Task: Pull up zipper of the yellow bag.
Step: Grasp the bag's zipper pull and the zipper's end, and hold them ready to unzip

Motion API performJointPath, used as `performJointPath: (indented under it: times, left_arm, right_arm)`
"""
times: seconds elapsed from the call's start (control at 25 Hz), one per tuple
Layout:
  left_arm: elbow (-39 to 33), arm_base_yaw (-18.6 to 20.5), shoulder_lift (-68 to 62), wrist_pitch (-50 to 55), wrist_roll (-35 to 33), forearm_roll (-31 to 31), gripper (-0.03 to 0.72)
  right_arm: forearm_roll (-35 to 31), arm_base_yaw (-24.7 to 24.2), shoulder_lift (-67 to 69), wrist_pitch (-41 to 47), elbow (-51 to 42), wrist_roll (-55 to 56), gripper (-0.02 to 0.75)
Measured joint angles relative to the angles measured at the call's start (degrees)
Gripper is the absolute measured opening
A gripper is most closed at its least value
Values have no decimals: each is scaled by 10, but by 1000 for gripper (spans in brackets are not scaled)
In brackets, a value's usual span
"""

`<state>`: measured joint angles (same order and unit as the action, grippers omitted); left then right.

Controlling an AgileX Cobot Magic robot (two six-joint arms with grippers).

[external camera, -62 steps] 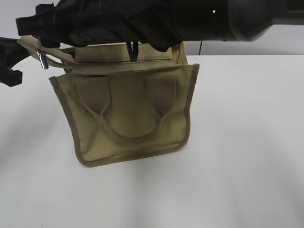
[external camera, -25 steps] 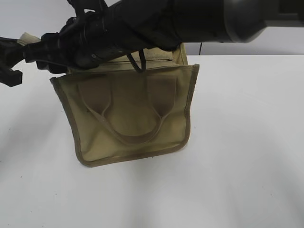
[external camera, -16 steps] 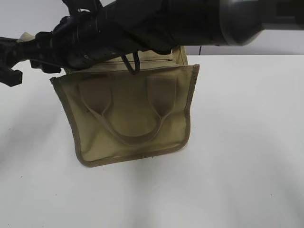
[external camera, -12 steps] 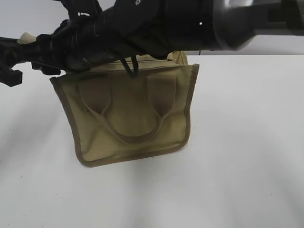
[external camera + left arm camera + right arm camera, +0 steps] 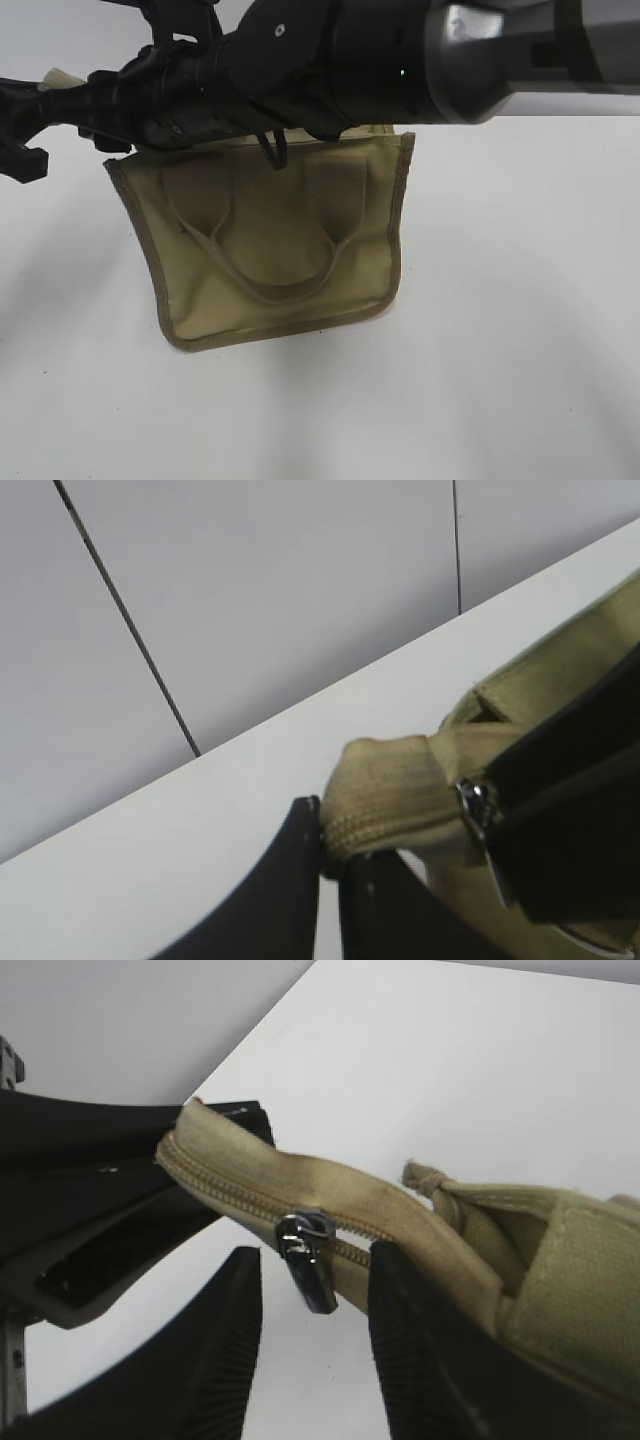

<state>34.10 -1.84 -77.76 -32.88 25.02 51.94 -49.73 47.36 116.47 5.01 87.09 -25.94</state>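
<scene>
Yellow bag (image 5: 280, 240): standing upright on the white table (image 5: 520, 330), front panel and looped handle facing the exterior camera, top panel hidden behind the right arm.

Zipper (image 5: 240, 1195): its end tail is sticking out past the bag's left top corner, stretched almost level; the teeth are running along it toward the bag.

Pull tab (image 5: 312, 1265): hanging down from the slider, shiny, sitting in the gap between the right tool's two pads.

Left tool (image 5: 330, 865): pinching the very end of the zipper tail, holding it taut away from the bag.

Right tool (image 5: 312, 1360): reaching across to the left corner; pads are spread, one on each side of the tab, not yet touching it.

Risk, missed grip: the tab is dangling loose and slim, so pads closing slightly off line are likely catching only fabric or nothing.

Risk, lost tension: if the left pinch is slipping off the short tail, the tape is going slack and the slider is probably jamming or dragging the bag over.

Change from 2.5 s ago: the right arm is now lying lower, covering the tab that was showing at the left corner; the bag is standing in the same place.
</scene>
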Motion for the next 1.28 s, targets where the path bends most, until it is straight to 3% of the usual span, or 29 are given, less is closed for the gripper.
performJointPath:
  times: [0.24,0.4,1.08,1.28]
  left_arm:
    - [0,0,0,-2,2,0,8]
    - [0,0,3,-12,26,7,8]
    - [-1,0,36,-18,138,95,8]
    - [-1,0,36,-17,141,100,8]
  right_arm:
    - [0,2,0,-2,0,12,206]
    - [0,2,0,-2,0,22,196]
    - [0,2,0,5,0,71,243]
    - [0,2,0,25,0,84,307]
